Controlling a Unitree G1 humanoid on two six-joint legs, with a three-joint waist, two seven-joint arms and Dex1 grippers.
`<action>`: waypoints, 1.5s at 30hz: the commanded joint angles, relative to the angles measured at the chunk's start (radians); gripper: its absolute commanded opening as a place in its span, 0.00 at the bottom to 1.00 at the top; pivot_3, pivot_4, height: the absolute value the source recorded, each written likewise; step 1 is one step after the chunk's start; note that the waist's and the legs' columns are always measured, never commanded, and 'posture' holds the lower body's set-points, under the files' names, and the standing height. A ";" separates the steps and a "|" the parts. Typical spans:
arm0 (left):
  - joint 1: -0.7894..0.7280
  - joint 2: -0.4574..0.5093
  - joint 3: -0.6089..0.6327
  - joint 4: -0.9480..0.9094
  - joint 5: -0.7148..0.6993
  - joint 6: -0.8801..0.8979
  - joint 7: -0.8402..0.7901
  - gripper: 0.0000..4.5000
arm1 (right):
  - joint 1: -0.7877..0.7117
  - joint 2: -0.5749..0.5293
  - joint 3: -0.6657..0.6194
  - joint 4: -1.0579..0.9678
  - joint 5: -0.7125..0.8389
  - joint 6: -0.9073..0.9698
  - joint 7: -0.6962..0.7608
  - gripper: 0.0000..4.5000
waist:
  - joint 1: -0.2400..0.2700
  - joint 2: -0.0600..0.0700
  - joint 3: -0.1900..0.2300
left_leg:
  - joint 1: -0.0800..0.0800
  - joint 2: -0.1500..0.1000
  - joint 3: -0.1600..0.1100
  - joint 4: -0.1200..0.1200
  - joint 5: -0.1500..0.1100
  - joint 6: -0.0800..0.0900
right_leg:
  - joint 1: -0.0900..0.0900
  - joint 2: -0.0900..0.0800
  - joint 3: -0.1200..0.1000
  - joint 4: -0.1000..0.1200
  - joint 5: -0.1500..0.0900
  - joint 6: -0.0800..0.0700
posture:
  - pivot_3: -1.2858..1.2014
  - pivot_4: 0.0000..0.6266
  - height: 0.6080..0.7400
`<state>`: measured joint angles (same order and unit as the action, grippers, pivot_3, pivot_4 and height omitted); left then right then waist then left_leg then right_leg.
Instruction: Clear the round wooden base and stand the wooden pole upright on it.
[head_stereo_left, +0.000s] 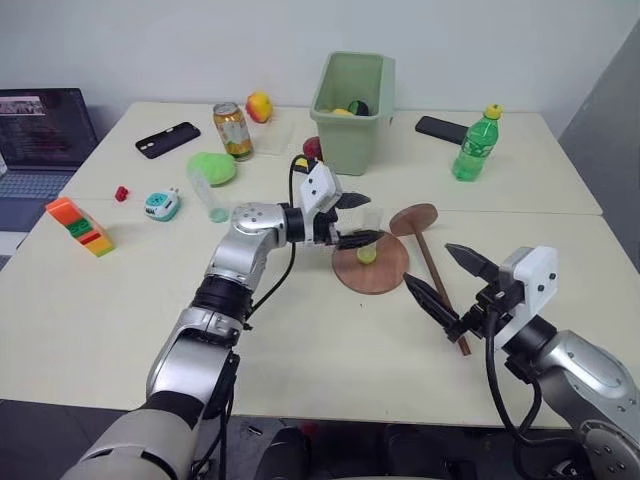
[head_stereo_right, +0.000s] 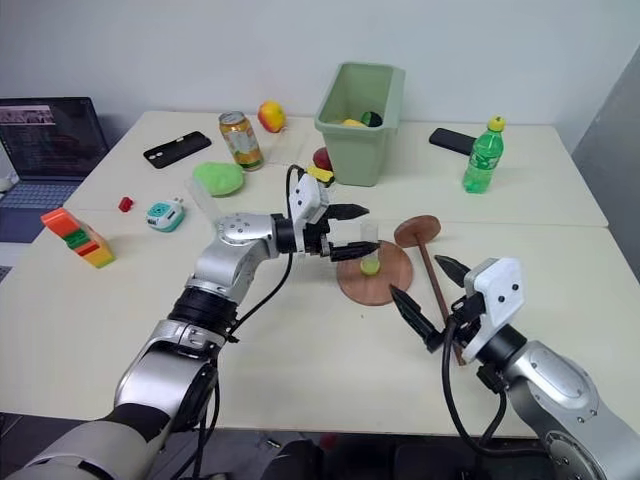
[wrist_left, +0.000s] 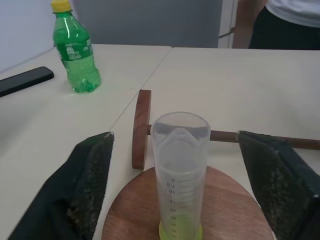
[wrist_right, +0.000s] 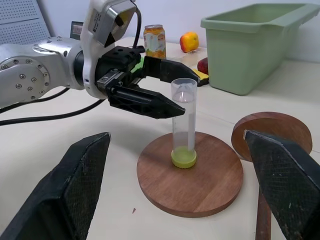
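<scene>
The round wooden base (head_stereo_left: 385, 275) lies flat at mid-table, and a clear plastic tube (head_stereo_left: 368, 235) with a yellow-green bottom stands upright on it. My left gripper (head_stereo_left: 372, 220) reaches in level from the left. Its fingers (wrist_left: 92, 180) are open on either side of the tube (wrist_left: 180, 165), with a gap showing on both sides. The wooden pole (head_stereo_left: 424, 243) lies on the table just right of the base, its small disc end (wrist_right: 272, 135) toward the far side. My right gripper (head_stereo_left: 428, 263) hovers open over the pole's near half, holding nothing.
A green bin (head_stereo_left: 355, 100), a green bottle (head_stereo_left: 475, 145), a soda can (head_stereo_left: 233, 130), two phones (head_stereo_left: 167, 139) and a laptop (head_stereo_left: 40, 140) line the far and left sides. A second clear tube (head_stereo_left: 212, 195) and an orange block (head_stereo_left: 80, 227) stand left. A person (wrist_left: 290, 20) stands beyond the table.
</scene>
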<state>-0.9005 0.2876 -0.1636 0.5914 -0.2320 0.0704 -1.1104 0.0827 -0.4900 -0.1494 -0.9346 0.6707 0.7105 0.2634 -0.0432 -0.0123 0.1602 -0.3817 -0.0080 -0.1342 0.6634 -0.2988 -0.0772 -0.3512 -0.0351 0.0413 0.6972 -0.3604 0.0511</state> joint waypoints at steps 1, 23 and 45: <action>-0.029 -0.005 0.013 0.004 0.003 -0.030 -0.026 0.66 | -0.004 0.003 -0.014 -0.043 0.021 -0.006 -0.020 1.00 | -0.001 0.000 0.000 | 0.000 0.000 0.000 0.000 0.000 0.000 | 0.000 0.000 0.000 0.000 0.000 0.000 | 0.52 0.24 1.00; -0.102 0.093 0.188 0.017 -0.011 0.084 0.198 0.27 | -0.084 -0.048 -0.002 -0.015 0.099 -0.005 0.030 1.00 | -0.020 0.000 0.000 | 0.000 0.001 -0.001 0.000 0.000 0.000 | -0.001 0.001 0.000 0.001 0.000 0.000 | 0.52 0.24 1.00; -0.014 0.065 0.331 0.210 0.102 -0.046 0.806 0.27 | -0.220 -0.086 0.023 0.074 0.166 0.023 0.059 1.00 | -0.011 -0.003 0.001 | -0.001 0.000 -0.001 0.001 0.000 0.000 | -0.001 0.000 -0.001 0.001 0.000 0.000 | 0.52 0.24 1.00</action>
<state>-0.9077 0.3419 0.1634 0.8117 -0.1358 0.0343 -0.3145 -0.1299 -0.5737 -0.1136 -0.8400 0.8150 0.7383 0.3260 -0.0541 -0.0153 0.1612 -0.3823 -0.0082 -0.1351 0.6640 -0.2986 -0.0774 -0.3522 -0.0356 0.0406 0.6981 -0.3604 0.0511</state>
